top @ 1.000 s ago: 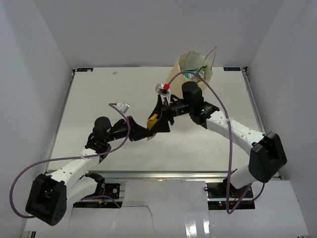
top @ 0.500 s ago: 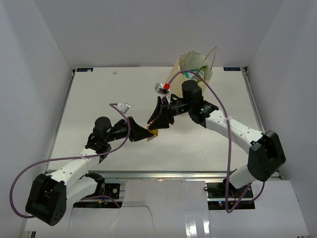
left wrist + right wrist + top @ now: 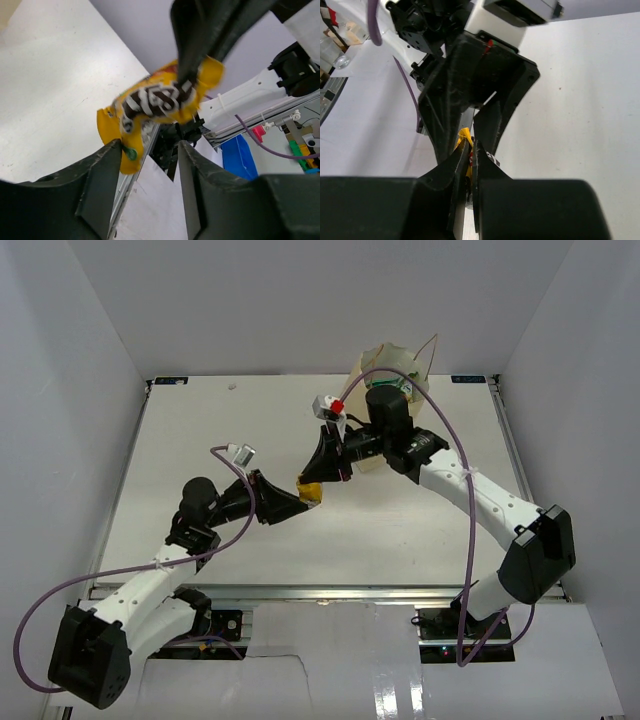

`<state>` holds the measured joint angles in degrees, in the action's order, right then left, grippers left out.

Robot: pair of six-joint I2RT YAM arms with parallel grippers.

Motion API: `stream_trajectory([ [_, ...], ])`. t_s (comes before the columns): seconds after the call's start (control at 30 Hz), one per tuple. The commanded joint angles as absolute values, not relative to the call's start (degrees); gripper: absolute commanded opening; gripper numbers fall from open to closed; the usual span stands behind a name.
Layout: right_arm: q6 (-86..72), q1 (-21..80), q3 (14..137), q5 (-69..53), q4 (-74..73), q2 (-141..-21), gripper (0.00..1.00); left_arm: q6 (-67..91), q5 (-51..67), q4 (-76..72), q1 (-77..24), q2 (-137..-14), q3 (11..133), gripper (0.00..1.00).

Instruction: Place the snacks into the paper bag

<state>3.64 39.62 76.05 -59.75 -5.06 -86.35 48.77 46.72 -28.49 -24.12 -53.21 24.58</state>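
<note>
A yellow packet [image 3: 160,100] with brown-and-white lettering is held in the air above the table [image 3: 200,430], between the two arms. It is well short of the paper bag [image 3: 385,362], which stands at the far edge of the table behind the right arm.

The right claw [image 3: 325,475] is clenched on the packet's upper edge, where the film is bunched between the black fingers. The left claw [image 3: 147,150] is released. Its jaws stand apart below the packet, and the packet's lower corner hangs next to one finger; whether the two touch cannot be told.

The packet is judged to be light, soft and crinkly, since it sags and folds under a single pinch. Its glossy film is likely to be slippery, and loose contents may shift inside as it is carried. A firm pinch on a flat sealed edge, as is taken now, is judged safer than one on the bulging middle, where the sweets could roll out from between the fingers. The paper bag is thin and light and could be pushed over if it is knocked at the rim.
</note>
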Motion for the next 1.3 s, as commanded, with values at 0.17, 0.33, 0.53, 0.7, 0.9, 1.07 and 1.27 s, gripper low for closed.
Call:
stream_trajectory([
  [0.17,3.8,31.8,86.4,-61.2,-6.4,-85.1,0.08,47.2,44.4,-28.6,-24.2,-45.2,26.2,0.75],
  [0.33,0.3,21.6,97.5,-60.7,-4.5,-86.1,0.08,41.9,38.4,-19.8,-24.2,-40.4,27.1,0.75],
  [0.53,-3.8,8.6,110.9,-53.4,-2.3,-90.2,0.08,36.1,29.8,-6.7,-24.2,-33.9,27.5,0.76],
  [0.7,-4.6,3.9,113.3,-44.4,-0.7,-95.1,0.08,34.9,22.9,-0.3,-24.2,-29.3,27.2,0.79],
  [0.9,-6.2,4.0,112.2,-38.2,4.0,-102.2,0.08,35.9,19.3,3.3,-24.2,-26.0,26.1,0.80],
  [1.07,-9.4,4.9,107.8,-40.9,6.3,-105.9,0.08,36.3,17.9,4.6,-24.2,-24.9,26.2,0.81],
  [1.27,-4.8,7.6,102.9,-44.2,3.5,-106.0,0.25,36.4,18.3,3.3,-24.2,-26.4,25.8,0.82],
])
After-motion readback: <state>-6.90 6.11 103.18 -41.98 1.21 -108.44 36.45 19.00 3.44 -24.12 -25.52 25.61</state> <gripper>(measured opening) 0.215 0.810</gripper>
